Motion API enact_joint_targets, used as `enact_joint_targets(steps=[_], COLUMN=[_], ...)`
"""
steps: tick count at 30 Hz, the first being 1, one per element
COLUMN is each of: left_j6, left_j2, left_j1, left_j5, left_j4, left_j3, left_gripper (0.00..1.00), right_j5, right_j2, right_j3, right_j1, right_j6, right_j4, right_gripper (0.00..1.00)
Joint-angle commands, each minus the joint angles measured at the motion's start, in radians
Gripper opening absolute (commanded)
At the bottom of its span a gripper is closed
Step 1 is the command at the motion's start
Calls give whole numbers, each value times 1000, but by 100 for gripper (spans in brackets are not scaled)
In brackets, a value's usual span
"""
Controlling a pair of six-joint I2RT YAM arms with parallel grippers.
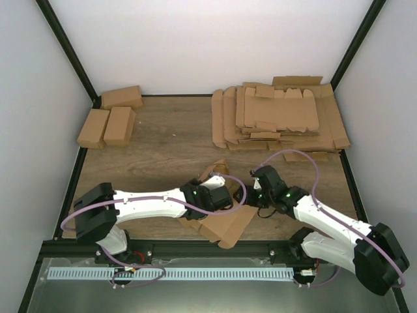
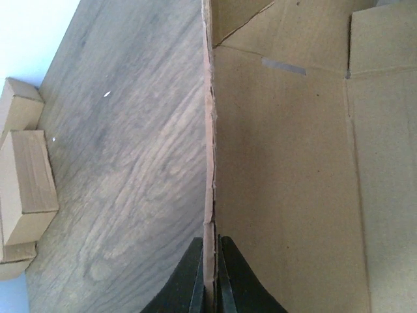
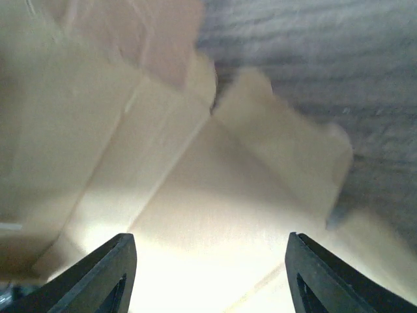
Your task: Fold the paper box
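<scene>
Paper box (image 1: 225, 228), plain brown, edge pinched in left pincer (image 2: 210, 251); right pincer (image 3: 210, 240) spread wide

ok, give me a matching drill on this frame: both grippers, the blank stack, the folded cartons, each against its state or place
Things:
1. left gripper
2. right gripper
3. stack of flat blanks
4. folded cartons

States or places:
A. far left corner of the table
B. shut on an edge of the paper box
C. far right corner of the table
D. open, over the paper box

Pairs: 1-B, 2-D, 3-C, 4-A
</scene>
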Motion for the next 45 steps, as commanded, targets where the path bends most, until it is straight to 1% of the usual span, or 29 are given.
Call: enact_joint_targets(steps=[1,4,7,9,11,15,18,22,25,29,32,35,39,42,45], left_j6=[25,32,44,51,50,52,59,76,74,38,32,23,14,8,-2], left_j2=[-41,-36,-18,-9,-5,-7,-11,-1,28,78,84,79,78,79,74], left_j1=[68,102,101,100,99,94,91,76,63,60,60,60,62,61,61], left_j5=[-22,-33,-25,-11,-8,-9,3,52,44,-23,-31,-49,-69,-76,-81], left_j4=[-13,-32,-36,-24,-19,-17,-10,8,5,-38,-42,-46,-51,-56,-61], left_j3=[13,40,58,59,60,62,62,58,58,54,47,44,41,39,37], left_gripper=[5,5,5,5,4,4,5,8,8,8,8,9,9,9,9], right_j5=[-141,-156,-163,-184,-204,-225,-226,-219,-210,-181,-165,-142,-112,-128,-107], right_j2=[-56,-52,12,69,117,182,223,284,300,260,215,179,166,168,164], right_j3=[5,-5,-20,-33,-47,-58,-56,-40,-33,-31,-20,15,91,128,172], right_j1=[-4,-5,-5,-4,-3,11,22,39,44,44,44,42,27,-5,-20], right_j6=[107,118,126,134,152,183,194,194,190,170,131,85,26,-16,-85], right_j4=[-44,-38,-8,49,103,188,222,246,248,228,199,148,94,88,84], right_gripper=[65,64,62,59,52,43,40,40,39,40,46,49,50,51,51])
